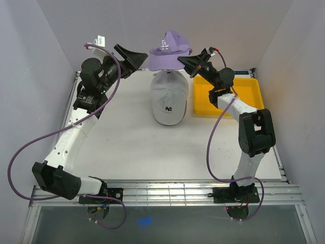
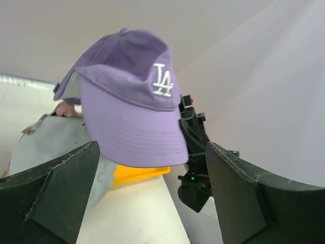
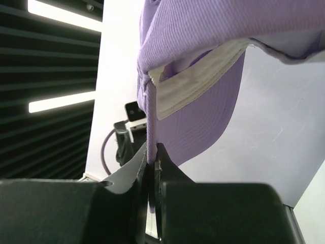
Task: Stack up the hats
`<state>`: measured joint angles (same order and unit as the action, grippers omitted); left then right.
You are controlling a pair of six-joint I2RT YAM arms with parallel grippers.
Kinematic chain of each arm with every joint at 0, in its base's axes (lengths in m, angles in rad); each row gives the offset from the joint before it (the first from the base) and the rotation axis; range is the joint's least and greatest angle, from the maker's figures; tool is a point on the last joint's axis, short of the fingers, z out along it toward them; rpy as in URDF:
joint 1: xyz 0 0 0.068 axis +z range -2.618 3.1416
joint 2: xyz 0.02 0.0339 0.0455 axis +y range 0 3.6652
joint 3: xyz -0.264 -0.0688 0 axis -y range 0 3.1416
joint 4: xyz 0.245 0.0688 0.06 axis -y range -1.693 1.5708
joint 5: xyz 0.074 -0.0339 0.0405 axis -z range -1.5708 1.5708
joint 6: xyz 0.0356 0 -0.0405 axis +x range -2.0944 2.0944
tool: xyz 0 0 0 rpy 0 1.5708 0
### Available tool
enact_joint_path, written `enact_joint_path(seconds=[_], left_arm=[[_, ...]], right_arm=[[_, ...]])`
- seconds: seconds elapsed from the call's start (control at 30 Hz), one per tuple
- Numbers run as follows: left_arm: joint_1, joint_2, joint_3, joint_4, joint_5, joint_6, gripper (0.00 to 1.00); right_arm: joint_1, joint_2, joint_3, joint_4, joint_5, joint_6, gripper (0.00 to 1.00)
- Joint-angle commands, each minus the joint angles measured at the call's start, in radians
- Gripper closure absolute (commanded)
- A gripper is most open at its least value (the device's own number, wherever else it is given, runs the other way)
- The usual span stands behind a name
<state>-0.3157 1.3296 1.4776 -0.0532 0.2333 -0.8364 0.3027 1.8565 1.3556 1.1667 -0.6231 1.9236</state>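
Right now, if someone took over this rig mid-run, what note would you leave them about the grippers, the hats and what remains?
Left gripper: open, empty, facing the brim of the purple cap.
Right gripper: shut on the purple cap's edge, holding it in the air over the back of the table.
White cap: on the table, crown up, brim toward the arms, just in front of and below the purple one.
Done: purple cap lifted.
Left: lower it onto the white cap and release.
No pink or black cap shows plainly. Whether any lies under the white cap cannot be told.
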Motion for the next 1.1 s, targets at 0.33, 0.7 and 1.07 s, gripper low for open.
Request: enact_joint_path(seconds=[0.33,0.7,1.07], left_arm=[[0.006,0.039,-0.255,0.196,0.138,-0.176,0.02],[0.006,0.12,-0.284,0.308,0.175,-0.257,0.02],[0.006,0.126,-0.323,0.332,0.17,-0.257,0.02]], right_arm=[[-0.004,0.07,-0.072,0.373,0.011,0.158,0.92],[-0.004,0.09,-0.108,0.465,0.02,0.215,0.92],[-0.004,0.11,-0.082,0.518,0.014,0.242,0.92]])
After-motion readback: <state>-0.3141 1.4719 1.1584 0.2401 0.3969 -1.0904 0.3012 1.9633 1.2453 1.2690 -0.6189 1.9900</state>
